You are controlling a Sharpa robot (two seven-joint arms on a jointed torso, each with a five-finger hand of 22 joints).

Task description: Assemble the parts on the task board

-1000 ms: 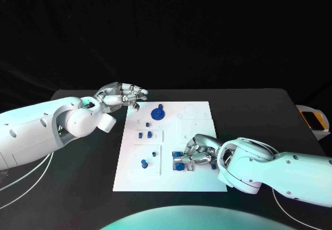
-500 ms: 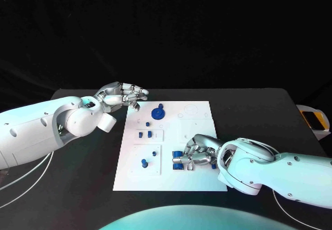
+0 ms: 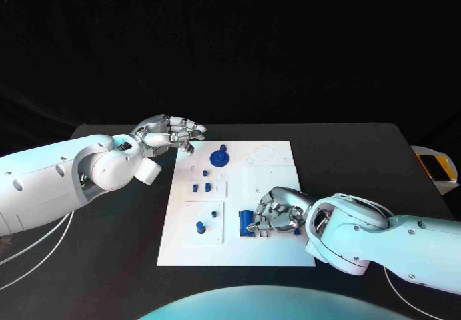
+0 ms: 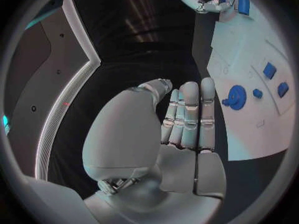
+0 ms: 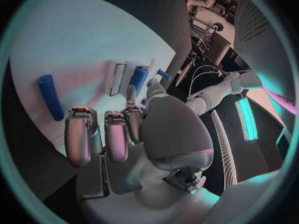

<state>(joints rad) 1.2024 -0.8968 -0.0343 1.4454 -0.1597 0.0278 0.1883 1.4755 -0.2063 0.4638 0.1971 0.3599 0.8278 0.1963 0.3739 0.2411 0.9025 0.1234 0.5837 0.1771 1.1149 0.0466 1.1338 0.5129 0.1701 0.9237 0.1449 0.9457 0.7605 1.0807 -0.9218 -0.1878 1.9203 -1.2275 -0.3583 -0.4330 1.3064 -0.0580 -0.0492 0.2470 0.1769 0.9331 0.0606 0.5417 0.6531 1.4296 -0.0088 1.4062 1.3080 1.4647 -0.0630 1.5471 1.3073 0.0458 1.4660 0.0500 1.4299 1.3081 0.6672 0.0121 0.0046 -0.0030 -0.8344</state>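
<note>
Partly assembled: blue gear [image 3: 219, 159] and pegs seated; right robot hand [image 3: 276, 212] beside blue cylinder [image 3: 247, 219]; left robot hand [image 3: 171, 132] clenched, empty.

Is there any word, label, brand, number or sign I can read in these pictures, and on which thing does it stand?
None can be read.
White task board: faint outlines only, no legible text.
Round blue gear-like part and blue cylinder part: no markings.
Left hand, right hand and white arms: no visible lettering.
Yellow and white object at the table's edge: too small to tell.
</note>
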